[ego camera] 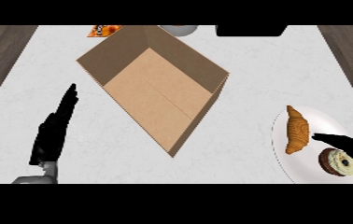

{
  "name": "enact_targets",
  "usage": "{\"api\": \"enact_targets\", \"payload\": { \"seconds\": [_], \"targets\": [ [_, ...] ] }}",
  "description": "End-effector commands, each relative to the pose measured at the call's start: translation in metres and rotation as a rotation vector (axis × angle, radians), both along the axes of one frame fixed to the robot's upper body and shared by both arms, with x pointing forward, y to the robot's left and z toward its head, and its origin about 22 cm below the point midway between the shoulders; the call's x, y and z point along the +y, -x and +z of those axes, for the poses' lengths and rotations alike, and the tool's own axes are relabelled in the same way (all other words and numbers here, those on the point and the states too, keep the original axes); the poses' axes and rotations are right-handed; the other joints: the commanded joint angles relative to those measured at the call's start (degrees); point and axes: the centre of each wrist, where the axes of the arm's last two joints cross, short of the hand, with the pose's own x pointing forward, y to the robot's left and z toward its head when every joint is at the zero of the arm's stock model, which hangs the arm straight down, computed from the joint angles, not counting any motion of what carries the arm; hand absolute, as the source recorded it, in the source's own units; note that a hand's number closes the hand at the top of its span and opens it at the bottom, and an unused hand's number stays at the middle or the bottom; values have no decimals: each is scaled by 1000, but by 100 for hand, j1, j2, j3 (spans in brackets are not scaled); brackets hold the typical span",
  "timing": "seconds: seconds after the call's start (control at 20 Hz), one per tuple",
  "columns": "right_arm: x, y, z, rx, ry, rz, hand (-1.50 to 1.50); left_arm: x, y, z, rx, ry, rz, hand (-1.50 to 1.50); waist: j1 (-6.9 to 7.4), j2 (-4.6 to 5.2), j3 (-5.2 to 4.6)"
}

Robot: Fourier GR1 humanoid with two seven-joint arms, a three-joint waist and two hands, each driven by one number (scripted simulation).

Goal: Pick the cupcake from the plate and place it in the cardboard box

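Note:
The cupcake (337, 163), dark brown with pale frosting, sits on a white plate (286, 148) at the lower right edge. A croissant (297, 129) lies on the same plate, to the cupcake's left. Only the black fingers of my right hand (334, 139) show, coming in from the right edge just above the cupcake, straight and holding nothing. An open cardboard box (155, 85) stands tilted at the counter's centre, with nothing inside. My left hand (53, 127) rests open at the lower left, fingers pointing up, well away from the box.
An orange packet (103, 30) lies at the back left behind the box. A grey round object (180, 29) and a black object (251, 30) sit along the back edge. Dark wood borders the white counter on both sides.

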Motion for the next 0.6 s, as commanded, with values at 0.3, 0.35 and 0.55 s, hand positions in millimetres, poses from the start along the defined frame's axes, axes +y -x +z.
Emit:
{"api": "enact_targets", "payload": {
  "seconds": [0.3,0.35,0.55],
  "targets": [
    [8,-7,1,-239,32,18,150,11,-10,8,6,9,-1,0,-27,-3,-1],
    [-7,0,-6,-250,32,9,150,12,12,7,27,7,-9,0,15,-5,2],
    [24,-21,6,-333,30,18,150,3,-1,-5,7,-18,7,0,-7,0,-2]
  ]
}}
